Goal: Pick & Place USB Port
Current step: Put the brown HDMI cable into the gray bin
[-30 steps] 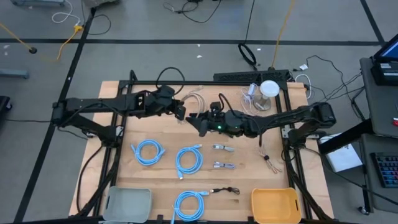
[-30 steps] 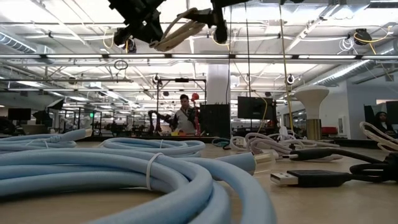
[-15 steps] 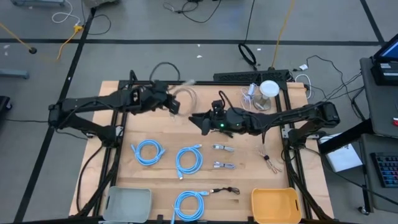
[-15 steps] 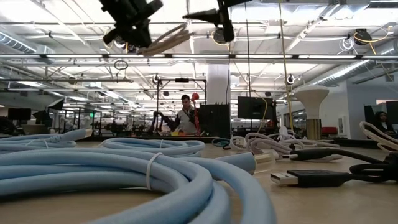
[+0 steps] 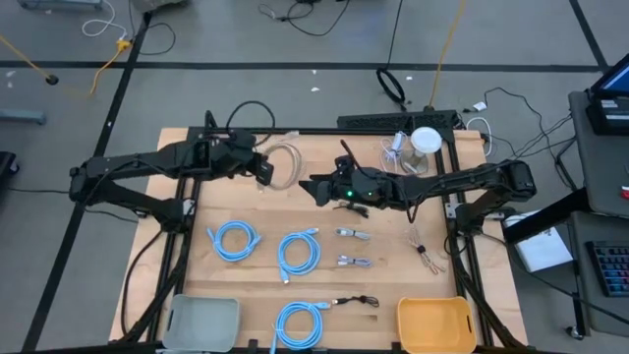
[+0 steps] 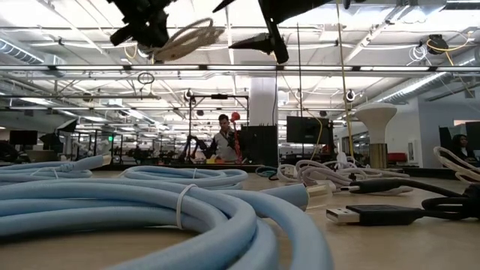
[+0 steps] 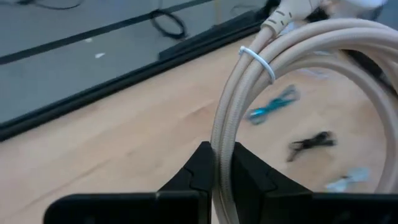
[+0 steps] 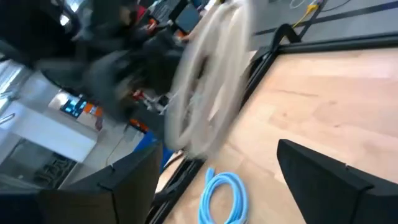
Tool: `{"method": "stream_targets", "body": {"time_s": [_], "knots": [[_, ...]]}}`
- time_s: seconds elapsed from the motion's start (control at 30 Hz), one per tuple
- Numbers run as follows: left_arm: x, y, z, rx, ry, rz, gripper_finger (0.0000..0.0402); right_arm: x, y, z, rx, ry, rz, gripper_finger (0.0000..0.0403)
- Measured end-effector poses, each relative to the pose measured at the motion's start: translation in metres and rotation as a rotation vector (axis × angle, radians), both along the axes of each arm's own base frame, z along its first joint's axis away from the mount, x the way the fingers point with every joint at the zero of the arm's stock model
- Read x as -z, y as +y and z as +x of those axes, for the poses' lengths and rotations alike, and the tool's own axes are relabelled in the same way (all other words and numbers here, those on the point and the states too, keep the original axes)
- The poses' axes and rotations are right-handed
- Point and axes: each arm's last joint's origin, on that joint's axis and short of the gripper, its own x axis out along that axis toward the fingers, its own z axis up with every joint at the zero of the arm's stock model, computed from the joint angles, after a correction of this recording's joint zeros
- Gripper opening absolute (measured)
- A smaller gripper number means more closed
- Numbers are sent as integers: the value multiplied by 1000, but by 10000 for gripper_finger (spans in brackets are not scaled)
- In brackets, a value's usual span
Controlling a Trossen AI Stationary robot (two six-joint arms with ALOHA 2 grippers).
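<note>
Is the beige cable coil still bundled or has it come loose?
Bundled: a white tie binds the beige cable coil, pinched in the left tool.

table [image 5: 383, 285]: pale wood, matt | beige cable [image 7: 261, 93]: braided fabric | fingers [image 7: 199, 177]: matt black plastic

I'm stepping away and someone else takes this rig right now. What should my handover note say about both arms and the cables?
Left pincer: shut on the beige coiled cable, held in the air over the table's back left part.
Right pincer: open, empty, beside the coil at mid-table.
On the table: three blue cable coils, small bundled cables, a black USB cable.
Front edge: grey bin and yellow bin, both look empty.
Done: beige cable picked up.
Left: place it; nothing binned yet.
</note>
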Motion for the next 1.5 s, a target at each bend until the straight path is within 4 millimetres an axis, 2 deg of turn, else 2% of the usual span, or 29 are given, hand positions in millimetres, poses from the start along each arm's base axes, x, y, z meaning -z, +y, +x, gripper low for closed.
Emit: {"method": "stream_targets", "body": {"time_s": [0.17,0.27,0.57,0.8,1.07,1.17,1.27,1.5], "knots": [[0,-19,3,40,-23,-17,31,0,-7,0,10,1,-5,307],[-1,-24,4,35,-40,-10,31,-1,-9,0,15,-13,-5,303],[10,-22,18,43,7,-5,31,-9,-8,2,1,-85,-28,302],[15,-17,21,55,55,6,31,-11,3,2,-43,-111,-19,302],[8,-18,28,77,-48,0,31,-11,4,2,-71,-119,1,293],[7,-22,28,89,-56,-2,31,-11,4,2,-72,-117,-4,268],[8,-25,28,98,-49,-10,31,-11,4,2,-73,-113,-14,222],[5,-33,26,109,-73,-12,31,-11,5,2,-85,-102,-40,47]]}}
